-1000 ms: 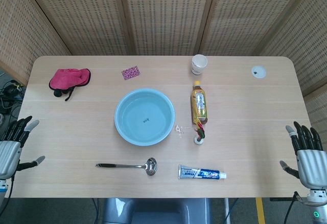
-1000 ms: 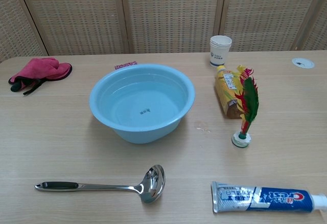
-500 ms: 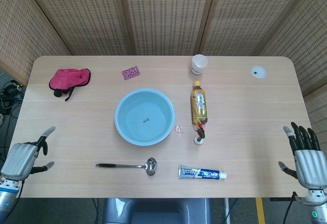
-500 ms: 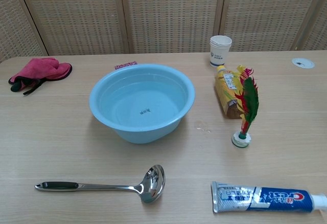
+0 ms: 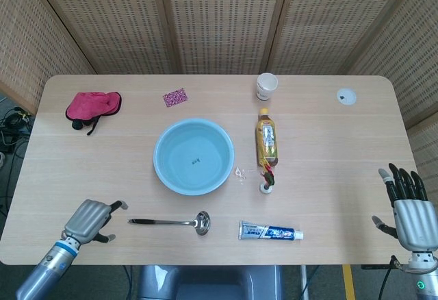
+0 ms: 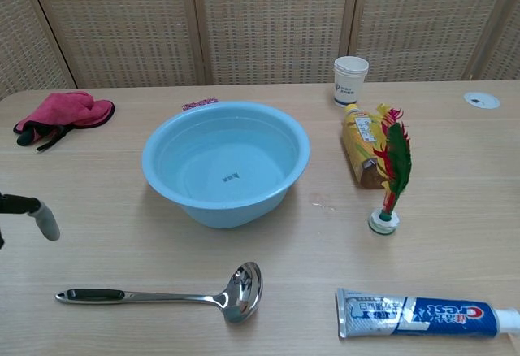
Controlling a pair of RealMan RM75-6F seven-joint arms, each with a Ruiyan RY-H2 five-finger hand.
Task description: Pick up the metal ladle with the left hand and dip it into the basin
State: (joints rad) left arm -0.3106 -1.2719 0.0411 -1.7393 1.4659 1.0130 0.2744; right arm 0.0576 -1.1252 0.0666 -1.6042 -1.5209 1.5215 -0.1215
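The metal ladle [image 5: 168, 222] [image 6: 154, 293] lies flat near the table's front edge, black-tipped handle pointing left, bowl to the right. Behind it stands the light blue basin [image 5: 194, 157] [image 6: 226, 163] holding water. My left hand [image 5: 89, 220] hovers over the table just left of the ladle's handle end, fingers apart, holding nothing; only a fingertip [image 6: 45, 220] shows in the chest view. My right hand [image 5: 408, 209] stays off the table's right front corner, fingers spread and empty.
A toothpaste tube [image 5: 269, 231] lies right of the ladle. A feathered shuttlecock [image 5: 265, 180], a lying yellow bottle [image 5: 266, 136] and paper cups [image 5: 266, 85] stand right of the basin. A pink cloth [image 5: 92, 105] is back left, a small patterned packet [image 5: 175, 96] behind the basin.
My left hand has swung in from beyond the table's left edge to over the front of the table, close to the ladle's handle. The right hand barely moved.
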